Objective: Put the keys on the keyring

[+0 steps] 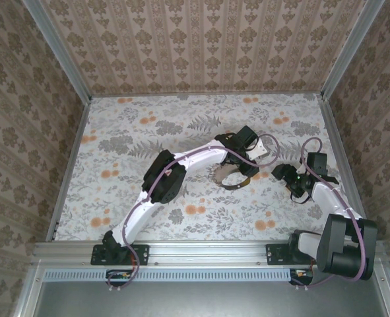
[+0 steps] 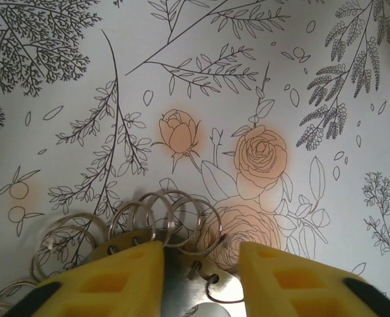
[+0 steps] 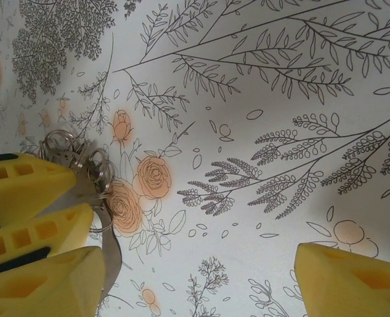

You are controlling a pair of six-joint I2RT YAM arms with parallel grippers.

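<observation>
Now keyring [image 2: 180, 287] lies inside left hand [image 2: 201, 252], grip unclear; right hand [image 3: 198, 264] spread wide.

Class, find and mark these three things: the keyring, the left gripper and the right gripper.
the keyring [image 2: 181, 285]: left wrist view, on its flat metal band.
the left gripper [image 2: 200, 251]: left wrist view, midway between the tips of its jaws.
the right gripper [image 3: 201, 254]: right wrist view, midway between its wide-apart jaws.

White-shelled left arm [image 1: 198, 158] and right arm [image 1: 333, 198] are joined by black housings [image 1: 165, 179], looped with purple cables [image 1: 274, 146]; fingers [image 2: 109, 284] are padded yellow.
</observation>
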